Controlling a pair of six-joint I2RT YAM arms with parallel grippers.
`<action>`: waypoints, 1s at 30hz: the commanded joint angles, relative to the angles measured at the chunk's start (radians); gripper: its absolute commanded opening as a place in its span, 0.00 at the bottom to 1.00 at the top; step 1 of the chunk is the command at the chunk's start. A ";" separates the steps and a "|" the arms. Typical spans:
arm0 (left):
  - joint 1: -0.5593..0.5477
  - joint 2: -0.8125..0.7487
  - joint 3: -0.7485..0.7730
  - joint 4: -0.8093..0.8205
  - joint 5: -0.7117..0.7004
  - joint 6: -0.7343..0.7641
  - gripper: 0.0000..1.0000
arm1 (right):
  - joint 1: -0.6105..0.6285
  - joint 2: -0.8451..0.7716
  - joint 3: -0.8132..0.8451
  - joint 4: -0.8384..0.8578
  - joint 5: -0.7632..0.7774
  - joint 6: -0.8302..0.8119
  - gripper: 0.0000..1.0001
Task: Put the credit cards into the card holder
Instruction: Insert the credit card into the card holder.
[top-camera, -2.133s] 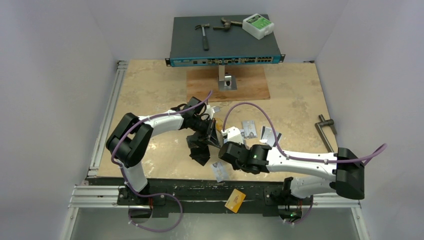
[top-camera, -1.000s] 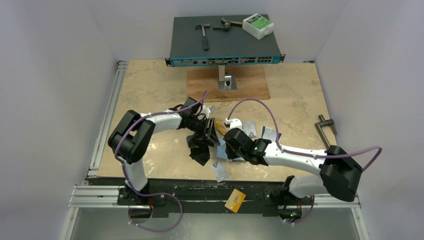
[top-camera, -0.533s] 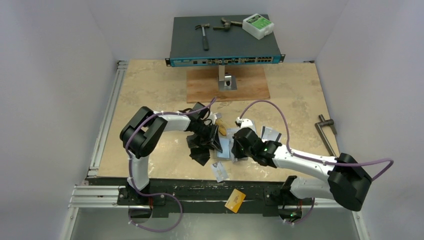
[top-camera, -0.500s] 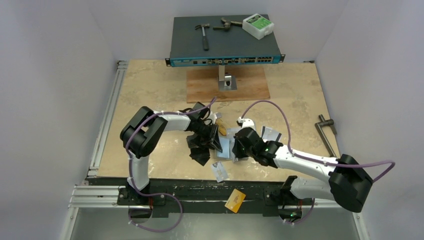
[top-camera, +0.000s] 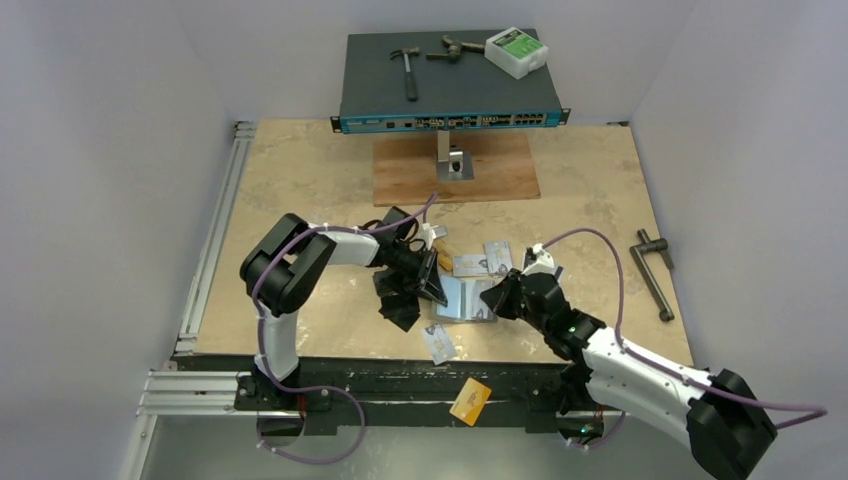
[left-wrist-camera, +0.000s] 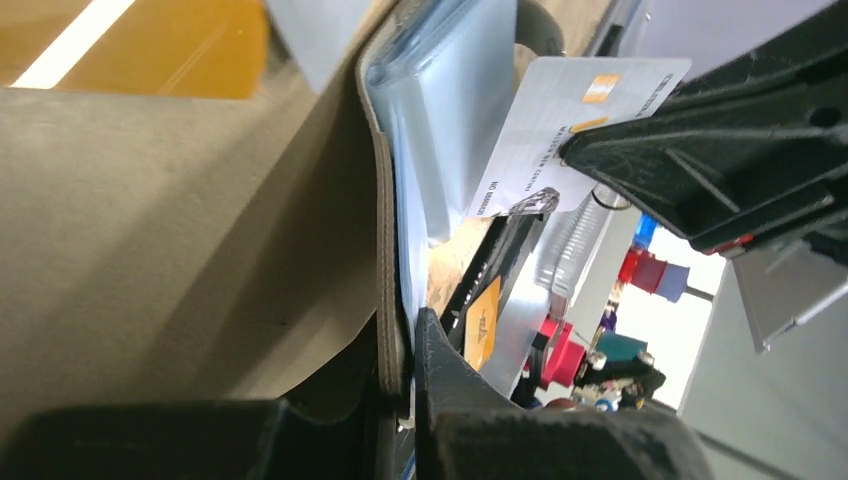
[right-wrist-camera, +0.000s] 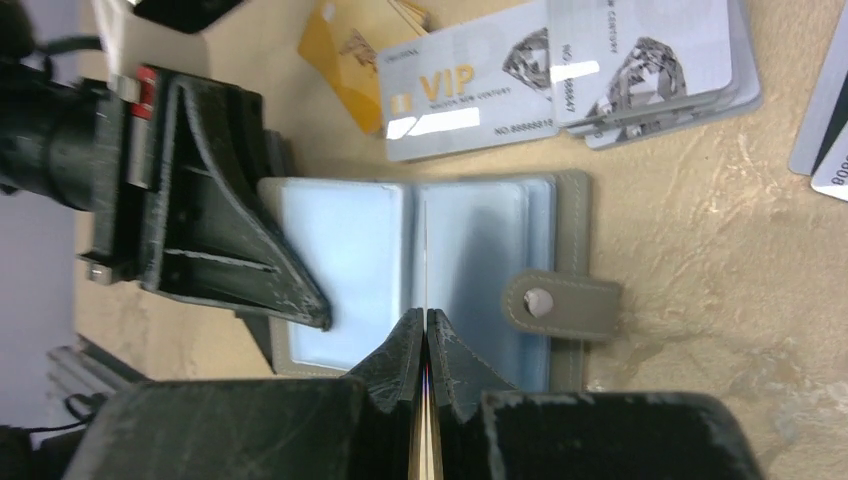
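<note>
Open card holder lies on the bench, left pincer clamped on its left edge.
Above its fold the right pincer grips a card edge-on; loose cards crowd the holder's far edge.

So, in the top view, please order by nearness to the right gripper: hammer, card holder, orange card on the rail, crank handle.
From the right gripper:
1. card holder, just to its left.
2. orange card, on the near rail.
3. crank handle, at the right edge.
4. hammer, on the far box.
</note>
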 joint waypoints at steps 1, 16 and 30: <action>-0.010 -0.070 -0.030 0.209 0.175 0.070 0.00 | -0.007 -0.158 -0.050 0.181 -0.009 0.061 0.00; -0.007 -0.263 -0.009 0.432 0.423 0.067 0.03 | -0.007 -0.537 -0.096 0.248 0.059 -0.028 0.00; 0.005 -0.351 -0.023 0.710 0.426 -0.225 0.02 | -0.007 -0.640 -0.067 0.261 0.112 -0.038 0.00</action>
